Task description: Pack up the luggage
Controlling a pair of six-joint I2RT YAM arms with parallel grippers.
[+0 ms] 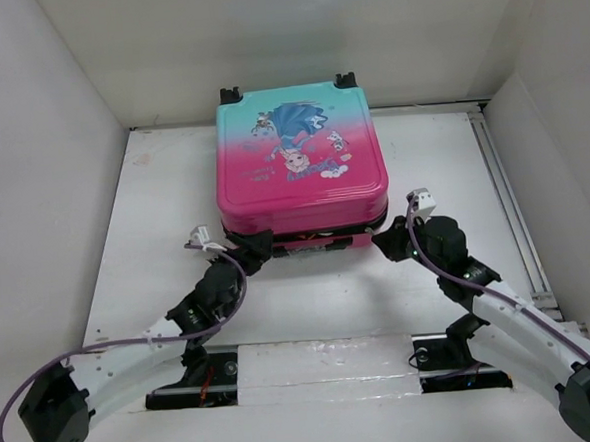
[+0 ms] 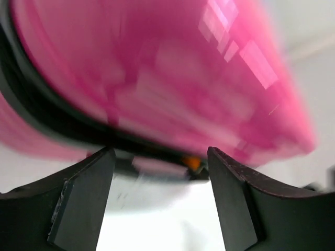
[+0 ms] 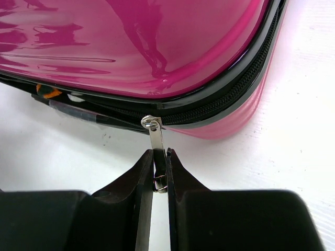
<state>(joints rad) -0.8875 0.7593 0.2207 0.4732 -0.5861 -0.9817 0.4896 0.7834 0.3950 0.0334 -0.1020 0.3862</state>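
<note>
Luggage [image 1: 299,156]: lies flat on the table [image 1: 152,180], printed shell up, wheels at the far edge, near edge facing both arms.
Lid [image 3: 157,47]: down but not sealed. A gap along the near edge shows an orange item [image 3: 49,93] and something white inside.
Right end effector [image 3: 160,157]: closed on the metal zipper pull [image 3: 155,137] at the near-right corner. Judged: gripped so the slider can be drawn along the zipper track [image 3: 225,102].
Left end effector [image 2: 159,154]: jaws apart, nothing between them, just below the near-left corner. Judged: placed to steady the case against the pull.
Unclear: left wrist view is blurred, so contact with the shell cannot be told. Contents are mostly hidden. The zip's state on the far sides is not visible.
</note>
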